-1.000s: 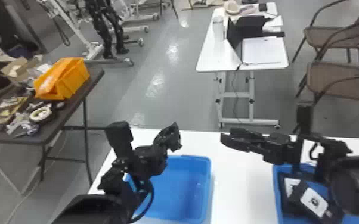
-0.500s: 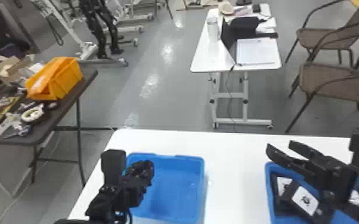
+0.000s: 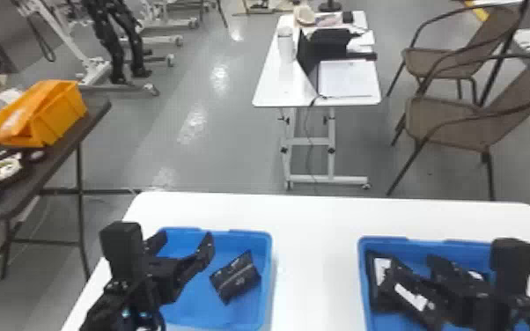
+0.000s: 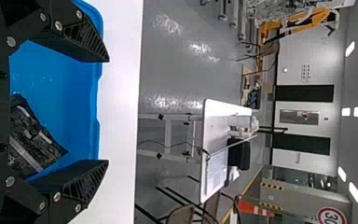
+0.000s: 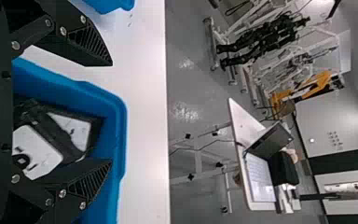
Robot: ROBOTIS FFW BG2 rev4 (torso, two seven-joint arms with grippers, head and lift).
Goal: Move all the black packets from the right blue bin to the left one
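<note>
Left gripper (image 3: 185, 240) fingers wide apart, gap empty at the tips, over the left blue bin (image 3: 269, 268); right gripper (image 3: 413, 262) fingers also apart, nothing clamped, over the right blue bin (image 3: 362, 268); in the right wrist view one finger (image 5: 86, 179) overlaps the edge of the white-faced packets, contact can't be told; the other finger (image 5: 88, 44) shows against the white tabletop; one black packet (image 3: 235, 277) lies in the left bin, at an angle on the bin floor, just beside the left gripper, on its right in the head view, near the bin's right wall; at least two white-faced packets (image 5: 77, 130) sit in the right bin, overlapping, under the right gripper, dark edges round white faces; exact count can't be told, arm covers part; both bins stand on the white table (image 3: 317, 237), well apart, bare tabletop between; beyond its far edge, on the grey floor (image 3: 207, 145), a smaller white table (image 3: 270, 90) carries an open laptop (image 3: 347, 79) and a pale bottle (image 3: 285, 44); brown chairs (image 3: 449, 121) to the right of that; off left, a dark table (image 3: 61, 154) holds an orange bin (image 3: 64, 114) and a tape roll (image 3: 2, 169).
</note>
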